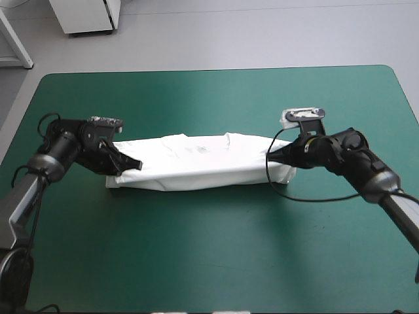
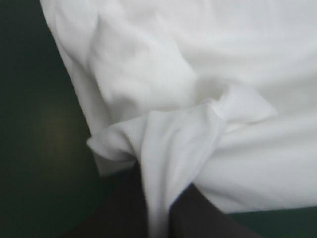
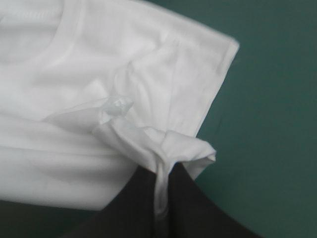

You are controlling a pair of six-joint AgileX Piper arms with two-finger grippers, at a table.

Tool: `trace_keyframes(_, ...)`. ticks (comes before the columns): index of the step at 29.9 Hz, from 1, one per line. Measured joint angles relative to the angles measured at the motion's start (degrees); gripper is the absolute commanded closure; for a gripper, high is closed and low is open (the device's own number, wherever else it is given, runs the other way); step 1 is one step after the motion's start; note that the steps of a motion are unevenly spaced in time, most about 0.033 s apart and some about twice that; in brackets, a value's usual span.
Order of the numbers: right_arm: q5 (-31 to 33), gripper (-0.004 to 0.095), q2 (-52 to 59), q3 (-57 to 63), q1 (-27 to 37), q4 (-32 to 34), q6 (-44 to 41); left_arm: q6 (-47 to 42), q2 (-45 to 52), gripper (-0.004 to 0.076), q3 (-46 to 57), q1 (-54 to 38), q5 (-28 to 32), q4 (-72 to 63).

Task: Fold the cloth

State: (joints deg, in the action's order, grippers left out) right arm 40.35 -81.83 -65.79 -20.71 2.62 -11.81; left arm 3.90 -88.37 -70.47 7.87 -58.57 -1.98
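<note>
Teal-green tabletop (image 1: 216, 261), rounded far corners. Grey floor (image 1: 262, 33) beyond it. White cabinet (image 1: 85, 16) stands past the far-left corner.

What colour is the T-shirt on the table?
The T-shirt is plain white, with no print visible; the high view shows it best.

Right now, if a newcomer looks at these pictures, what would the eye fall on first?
The white T-shirt stands out first, a long folded band stretched across the middle of the teal-green cover. The left hand pinches one end of it and the right hand the other. In each wrist view, a fold of white fabric is caught between the black fingers.
</note>
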Motion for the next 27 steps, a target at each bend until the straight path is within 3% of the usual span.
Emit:
trace_keyframes(7,-5.95,0.0923,-12.77,-11.46,3.59,1.11,-1.25,1.38,-13.62,0.0731,-18.3,-4.46,2.01,-3.63)
trace_keyframes(12,-7.24,0.0875,-19.79,-14.67,3.79,0.61,-1.25,1.38,-19.34,0.0722,-23.01,-4.63,5.12,-2.89)
trace_keyframes(14,-8.29,0.0753,-21.64,-15.07,3.79,0.01,-1.25,1.38,-20.88,0.0662,-23.08,-4.63,7.22,-2.67)
trace_keyframes(15,-8.74,0.0647,-22.15,-15.2,3.83,-0.56,-1.25,1.38,-21.36,0.0602,-23.13,-4.63,7.94,-2.53)
trace_keyframes(17,-9.65,0.0382,-22.68,-15.26,3.96,-2.62,-1.17,1.38,-22.24,0.0431,-23.13,-4.63,8.63,-2.19)
trace_keyframes(20,-9.91,0.0072,-22.68,-15.7,4.22,-5.94,0.01,1.38,-22.69,0.0153,-23.13,-4.92,8.83,-1.62)
trace_keyframes(22,-9.25,-0.0024,-22.68,-16.46,4.24,-6.77,0.49,1.38,-22.69,0.0067,-23.19,-5.12,8.25,-0.84)
trace_keyframes(27,-7.71,-0.0005,-19.74,-17.6,4.28,-7.12,0.96,0.52,-22.64,0.0062,-26.29,-5.17,2.54,3.89)
